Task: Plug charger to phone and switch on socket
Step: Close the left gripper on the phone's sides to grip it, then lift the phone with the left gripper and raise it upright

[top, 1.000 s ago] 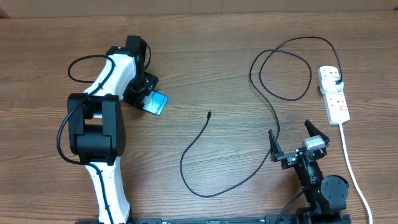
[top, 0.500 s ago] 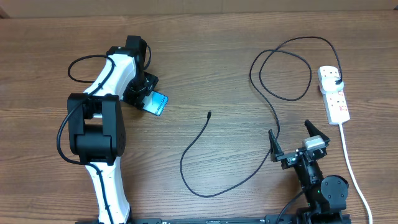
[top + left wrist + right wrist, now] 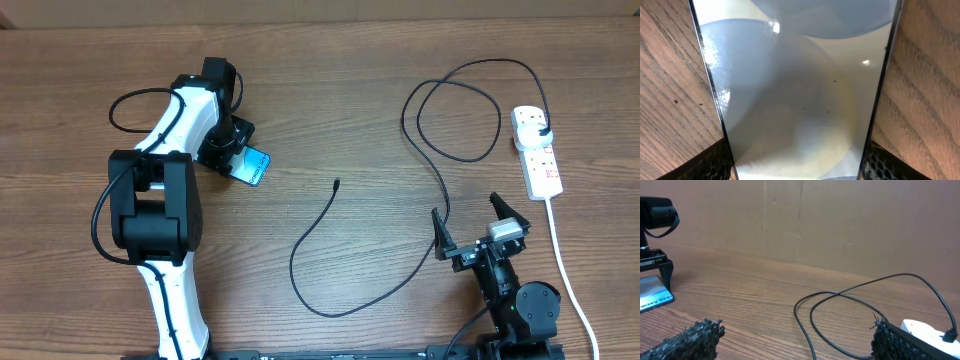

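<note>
Looking down, I see my left gripper clamped across the phone, its fingers pressed against both long edges, at the left of the table. My right gripper sits spread wide near the front right, holding nothing. The charger loops between them. Its free tip lies well apart from the phone, and its plug is in the socket at far right.

Robot lab: wooden table, cardboard wall

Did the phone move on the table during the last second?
No. The phone keeps the same gap to the charger tip in the overhead view.
</note>
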`<state>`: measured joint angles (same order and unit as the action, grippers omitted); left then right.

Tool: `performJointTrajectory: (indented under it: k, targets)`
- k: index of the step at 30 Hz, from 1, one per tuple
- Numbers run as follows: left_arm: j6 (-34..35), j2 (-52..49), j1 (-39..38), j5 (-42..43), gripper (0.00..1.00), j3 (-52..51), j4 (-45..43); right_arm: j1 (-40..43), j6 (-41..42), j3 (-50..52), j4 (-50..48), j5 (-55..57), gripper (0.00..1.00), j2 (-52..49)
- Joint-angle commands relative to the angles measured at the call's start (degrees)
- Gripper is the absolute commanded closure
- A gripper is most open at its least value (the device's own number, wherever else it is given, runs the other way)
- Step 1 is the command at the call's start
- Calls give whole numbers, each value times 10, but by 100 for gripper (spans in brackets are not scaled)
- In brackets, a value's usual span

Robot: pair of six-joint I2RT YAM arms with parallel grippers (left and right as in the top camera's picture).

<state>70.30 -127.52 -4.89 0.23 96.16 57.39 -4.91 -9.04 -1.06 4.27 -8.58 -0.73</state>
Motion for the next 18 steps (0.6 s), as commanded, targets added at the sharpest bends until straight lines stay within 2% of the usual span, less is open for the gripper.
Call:
performJointTrajectory:
  k: [1,18]
  targets:
    - [-5,-31,-4,-2,96,-6,-4,-3,-1,6,-3,1,0,6]
    - [-43,-31,-4,30,96,24,-2,-3,-1,6,-3,1,0,6]
